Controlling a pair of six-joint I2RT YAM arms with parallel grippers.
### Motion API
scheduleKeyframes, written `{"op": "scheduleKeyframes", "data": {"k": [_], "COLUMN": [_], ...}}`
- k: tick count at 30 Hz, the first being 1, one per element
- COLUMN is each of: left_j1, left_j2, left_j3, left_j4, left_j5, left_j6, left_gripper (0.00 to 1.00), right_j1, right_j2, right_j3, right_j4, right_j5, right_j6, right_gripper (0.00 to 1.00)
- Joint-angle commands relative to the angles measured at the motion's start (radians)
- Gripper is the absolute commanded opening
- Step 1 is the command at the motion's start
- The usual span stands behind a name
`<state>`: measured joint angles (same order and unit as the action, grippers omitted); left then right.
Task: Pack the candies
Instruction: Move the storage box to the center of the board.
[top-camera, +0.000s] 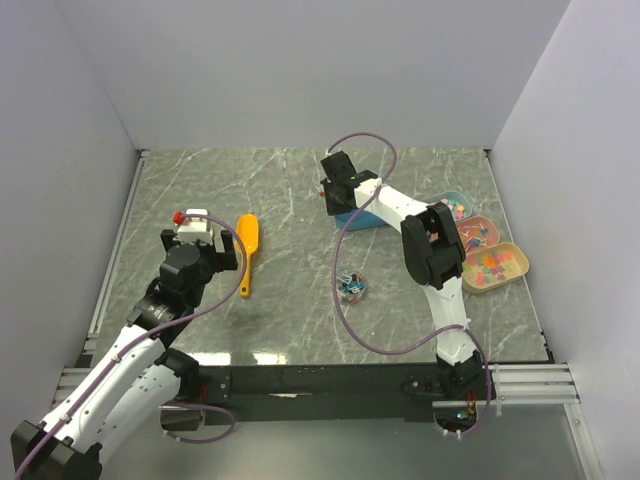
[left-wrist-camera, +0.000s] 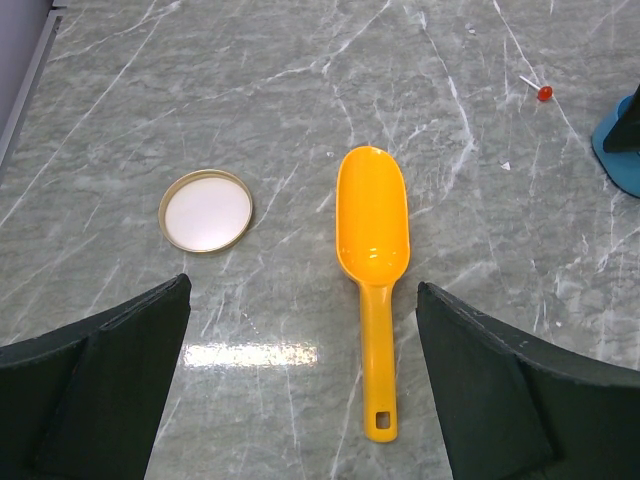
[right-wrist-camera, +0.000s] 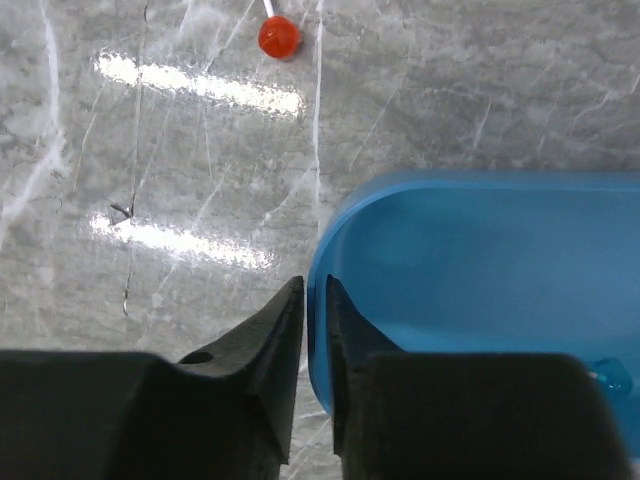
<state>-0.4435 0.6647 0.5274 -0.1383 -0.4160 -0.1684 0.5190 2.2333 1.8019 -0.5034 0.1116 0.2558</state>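
The candies (top-camera: 350, 286), a small heap of blue, dark and pink wrapped sweets, lie mid-table in what looks like a low clear jar. My right gripper (right-wrist-camera: 316, 290) is at the back by a blue container (right-wrist-camera: 480, 290), shut on its left rim with one finger inside and one outside; in the top view that gripper (top-camera: 338, 195) sits at the blue container's (top-camera: 362, 217) left end. My left gripper (left-wrist-camera: 303, 290) hangs open over the table, with a yellow scoop (left-wrist-camera: 373, 250) lying below it to the right, not touched.
A round white lid (left-wrist-camera: 206, 210) lies left of the scoop. A red lollipop (right-wrist-camera: 278, 36) lies on the marble beyond the blue container. Three trays of other sweets (top-camera: 490, 262) stand at the right edge. Walls close in the table on three sides.
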Motion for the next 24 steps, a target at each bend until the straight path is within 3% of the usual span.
{"op": "scheduleKeyframes", "data": {"k": [1, 5, 8, 24], "left_j1": [0.005, 0.005, 0.005, 0.005], "left_j2": [-0.007, -0.007, -0.004, 0.015], "left_j3": [-0.004, -0.004, -0.004, -0.007], "left_j4": [0.042, 0.042, 0.043, 0.045], "left_j5": [0.01, 0.013, 0.013, 0.019], "left_j6": [0.017, 0.018, 0.02, 0.024], "left_gripper": [1.0, 0.99, 0.99, 0.99], "right_j1": [-0.013, -0.025, -0.039, -0.218], "right_j2": [0.003, -0.027, -0.057, -0.1], "right_j3": [0.036, 0.016, 0.007, -0.05], "right_j4": [-0.007, -0.007, -0.014, -0.009], "right_j5": [0.008, 0.031, 0.037, -0.049], "right_j6": [-0.035, -0.125, -0.222, -0.489], "right_gripper": [0.2, 0.05, 0.01, 0.0]}}
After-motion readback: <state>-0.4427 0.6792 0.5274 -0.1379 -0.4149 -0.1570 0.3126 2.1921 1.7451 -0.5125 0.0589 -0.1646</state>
